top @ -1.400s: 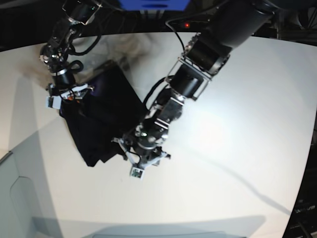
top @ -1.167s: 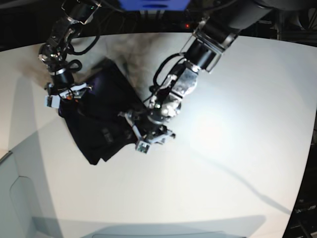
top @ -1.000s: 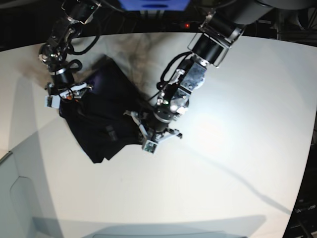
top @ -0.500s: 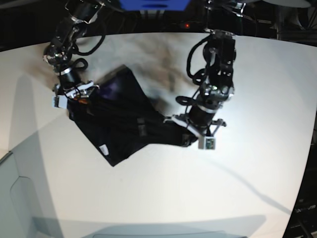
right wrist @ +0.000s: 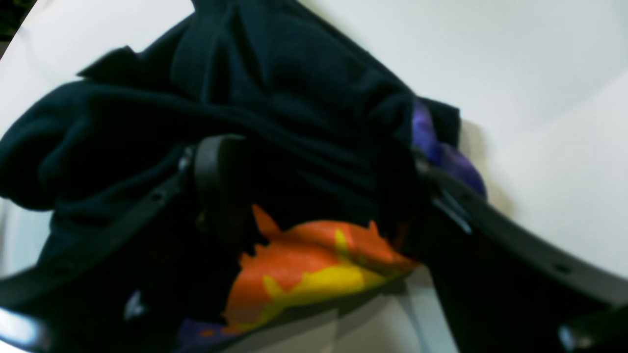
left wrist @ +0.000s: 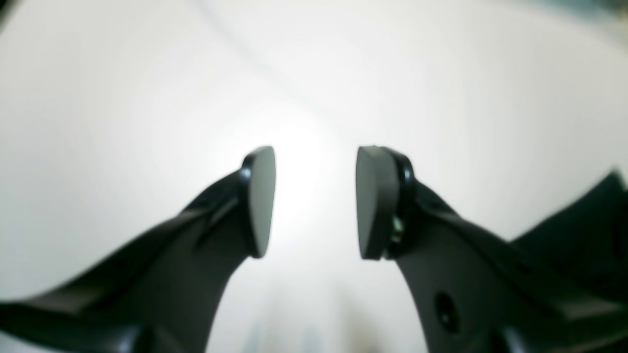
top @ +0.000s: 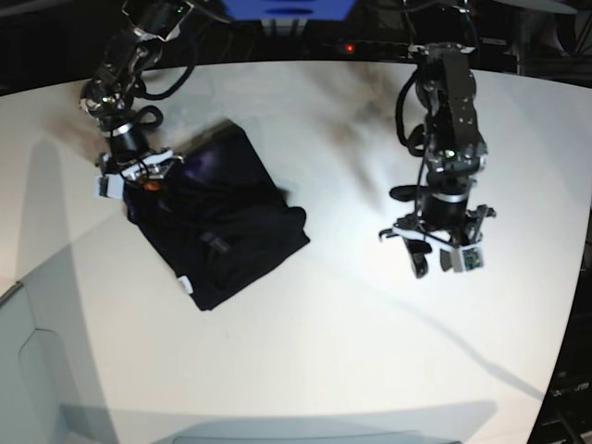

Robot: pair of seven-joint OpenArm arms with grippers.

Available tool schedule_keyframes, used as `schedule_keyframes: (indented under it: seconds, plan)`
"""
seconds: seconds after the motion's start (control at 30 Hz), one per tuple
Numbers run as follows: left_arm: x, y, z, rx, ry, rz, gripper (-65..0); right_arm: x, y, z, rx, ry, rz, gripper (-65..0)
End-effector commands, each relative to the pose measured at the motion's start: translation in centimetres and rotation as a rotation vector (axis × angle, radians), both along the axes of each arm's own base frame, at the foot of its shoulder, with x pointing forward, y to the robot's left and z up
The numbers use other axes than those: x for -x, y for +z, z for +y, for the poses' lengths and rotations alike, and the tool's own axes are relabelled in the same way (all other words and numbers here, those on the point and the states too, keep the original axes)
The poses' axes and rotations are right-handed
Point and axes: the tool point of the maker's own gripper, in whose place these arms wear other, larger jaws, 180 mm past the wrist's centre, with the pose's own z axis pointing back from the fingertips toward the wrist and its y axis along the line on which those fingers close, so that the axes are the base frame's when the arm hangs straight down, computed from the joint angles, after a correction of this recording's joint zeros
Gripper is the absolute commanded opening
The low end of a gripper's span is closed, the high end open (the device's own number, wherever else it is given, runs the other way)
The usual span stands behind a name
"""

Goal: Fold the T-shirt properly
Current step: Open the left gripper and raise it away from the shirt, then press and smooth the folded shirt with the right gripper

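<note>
Left gripper (top: pixel 435 262) jaws apart, empty; T-shirt (top: pixel 222 231) well off to its side looks limp, I'd pinch a hem corner.

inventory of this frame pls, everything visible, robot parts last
T-shirt: one, black, bunched in a rough diamond on the table at the base view's left; orange-and-yellow and purple print shows in the right wrist view.
Tag: one, small, white, at the shirt's near-left edge.
Table: one, white, under everything.
Left claw: one, black, open and empty, over bare table well right of the shirt.
Right claw: one, black, jaws wide, at the shirt's far-left corner with the fabric lying below them; nothing gripped.
</note>
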Motion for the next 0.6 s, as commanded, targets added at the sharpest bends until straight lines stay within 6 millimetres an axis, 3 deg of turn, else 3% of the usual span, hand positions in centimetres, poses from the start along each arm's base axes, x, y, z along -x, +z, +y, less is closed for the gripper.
schedule_keyframes:
  seconds: [0.0, 0.17, 0.3, 0.4, 0.57]
  plan:
    - [0.4, 0.9, 0.5, -0.015, 0.005, -0.029, -38.4, 1.7, -2.2, -0.7, 0.064, -0.009, 0.136, -23.9]
    - [3.8, 0.7, 4.7, -0.056, 0.109, -0.002, -38.4, 0.1, 2.1, -1.4, 0.152, 0.002, 0.031, -23.5]
    - [7.7, -1.0, 8.8, -0.093, 0.219, 0.075, -38.4, -1.6, 5.6, 1.0, 0.199, 0.086, -0.066, -23.5]
    - [9.8, -1.9, 10.5, -0.113, 0.262, 0.122, -38.4, -2.7, 7.9, 3.8, 0.217, 0.165, -0.128, -23.5]
    - [12.0, -2.7, 11.9, -0.136, 0.299, 0.167, -38.4, -4.6, 12.1, 11.6, 0.219, 0.375, -0.247, -23.5]
